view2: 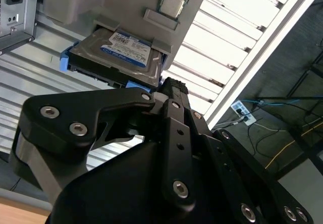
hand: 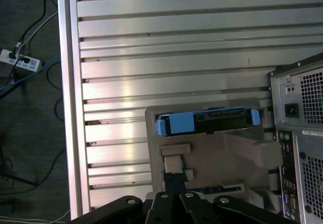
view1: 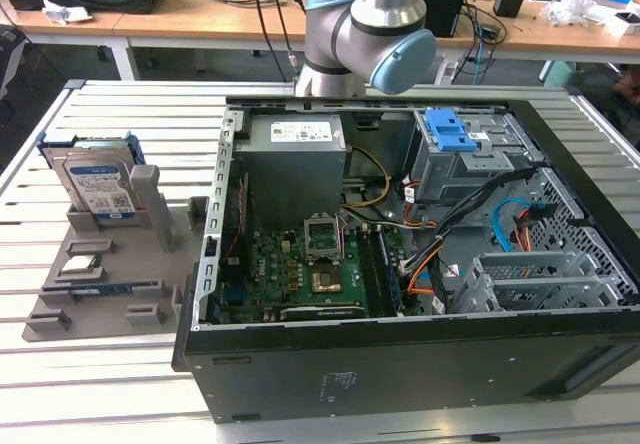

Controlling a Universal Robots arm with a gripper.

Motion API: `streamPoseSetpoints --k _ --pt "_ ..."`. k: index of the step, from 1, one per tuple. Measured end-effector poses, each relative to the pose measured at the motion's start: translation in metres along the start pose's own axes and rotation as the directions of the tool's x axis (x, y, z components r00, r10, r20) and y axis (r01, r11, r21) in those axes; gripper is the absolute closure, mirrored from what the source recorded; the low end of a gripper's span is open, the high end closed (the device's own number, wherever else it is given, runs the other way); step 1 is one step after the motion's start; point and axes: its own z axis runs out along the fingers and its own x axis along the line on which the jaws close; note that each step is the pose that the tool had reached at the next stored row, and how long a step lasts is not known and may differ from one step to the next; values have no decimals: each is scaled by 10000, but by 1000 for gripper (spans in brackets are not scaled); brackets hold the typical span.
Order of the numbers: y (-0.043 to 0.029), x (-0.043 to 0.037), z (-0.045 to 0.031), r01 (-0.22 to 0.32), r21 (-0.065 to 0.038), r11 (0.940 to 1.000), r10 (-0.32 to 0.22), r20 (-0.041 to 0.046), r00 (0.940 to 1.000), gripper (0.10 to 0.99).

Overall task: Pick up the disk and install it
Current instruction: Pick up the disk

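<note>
The disk point(view1: 98, 186) stands on edge in a slot at the far end of a grey holder point(view1: 110, 284), at the exterior view's left. It is a silver drive with a white-and-blue label in a bright blue carrier. In the second wrist view the disk point(view2: 123, 52) shows its label side, with my gripper point(view2: 170, 85) pointing toward its near edge. In the first wrist view the disk point(hand: 207, 123) appears edge-on, and my gripper point(hand: 174, 176) hangs well above the holder point(hand: 217, 156). The black fingers are pressed together and hold nothing.
An open computer case point(view1: 400, 264) lies beside the holder, with a blue latch point(view1: 450, 129) and metal drive cages point(view1: 530, 279) inside. A small square chip point(view2: 171, 3) rests on the holder. The ribbed metal table point(hand: 176, 47) ends near floor cables.
</note>
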Motion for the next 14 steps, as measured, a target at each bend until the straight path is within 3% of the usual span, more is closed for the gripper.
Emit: streamPoseSetpoints --k 6,14 --pt "0 0 0 1011 -26 9949 -1011 -45 9949 980" --pt "0 0 0 2342 -67 9722 -2343 -99 9721 980"
